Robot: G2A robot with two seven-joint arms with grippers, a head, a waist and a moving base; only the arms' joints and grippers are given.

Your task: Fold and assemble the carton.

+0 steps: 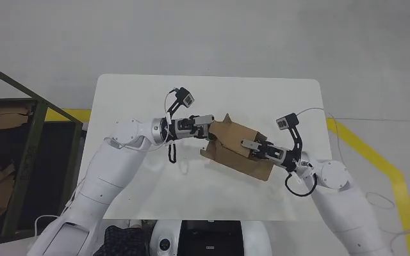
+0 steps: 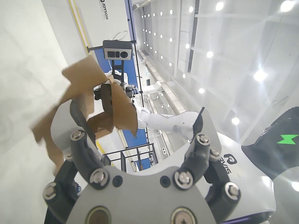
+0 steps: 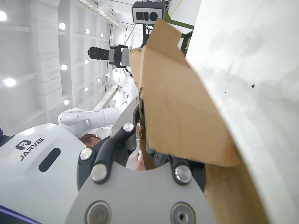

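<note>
A brown, partly folded carton [image 1: 237, 148] sits tilted in the middle of the white table [image 1: 128, 102], flaps loose. My left gripper [image 1: 208, 126] is at the carton's left flap. In the left wrist view that gripper [image 2: 140, 120] is open wide, and one of its fingers [image 2: 79, 117] lies against the carton [image 2: 81, 80]. My right gripper [image 1: 254, 147] holds the carton's right side. In the right wrist view it [image 3: 144, 117] is shut on a carton [image 3: 177, 99] wall, and one finger is hidden behind the cardboard.
A dark green metal rack [image 1: 29, 147] holding flat cardboard stands off the table's left side. A yellow line [image 1: 365, 153] runs on the floor to the right. Bare table surface lies behind and in front of the carton.
</note>
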